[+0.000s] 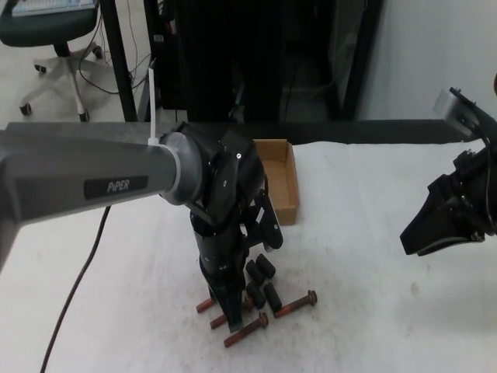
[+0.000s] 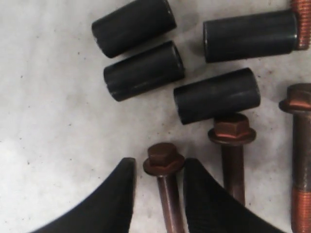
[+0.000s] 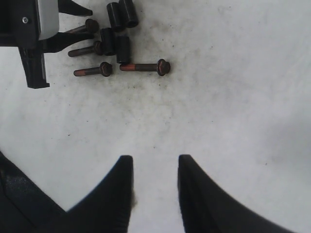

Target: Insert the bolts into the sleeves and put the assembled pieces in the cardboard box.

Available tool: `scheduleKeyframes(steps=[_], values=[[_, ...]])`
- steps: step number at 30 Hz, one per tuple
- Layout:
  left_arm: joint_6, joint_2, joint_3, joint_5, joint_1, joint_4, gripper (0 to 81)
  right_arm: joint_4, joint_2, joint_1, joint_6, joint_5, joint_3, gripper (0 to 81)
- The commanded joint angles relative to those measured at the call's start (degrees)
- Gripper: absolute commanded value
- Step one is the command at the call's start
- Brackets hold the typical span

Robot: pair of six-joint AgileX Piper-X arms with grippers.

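- Left pincer (image 2: pixel 158 165) released, fingers straddling one bolt (image 2: pixel 168 191), beside four sleeves (image 2: pixel 216 94), toward near edge of desk (image 1: pixel 373 256).
- Right pincer (image 3: pixel 155 162) released, above desk.
- Cardboard box (image 1: pixel 283 185) by far edge.

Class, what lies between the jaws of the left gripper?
A bolt lies between the open jaws of the left gripper, its head near their tips; the left wrist view shows it.
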Motion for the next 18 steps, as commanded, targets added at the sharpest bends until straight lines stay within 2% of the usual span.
scheduleKeyframes(steps=[1,11,13,16,18], values=[[-1.7,0.3,0.1,-0.3,0.2,0.2,32.1,0.0,-0.8,-0.2,-0.6,-1.0,0.0,30.0],[-3.5,2.8,0.1,-0.3,0.4,0.2,31.8,0.1,-0.8,-0.2,-0.6,-1.0,0.3,30.0],[-3.7,3.3,0.1,-0.3,0.4,0.2,25.8,0.1,-0.8,-0.2,-0.6,-1.0,0.3,30.0],[-3.8,3.7,0.1,-0.3,0.4,0.2,2.0,0.1,-0.8,-0.2,-0.6,-1.0,0.3,30.0],[-3.7,3.7,0.1,-0.3,0.4,0.0,0.4,0.1,-0.8,-0.2,-0.6,-1.0,0.3,30.0]])
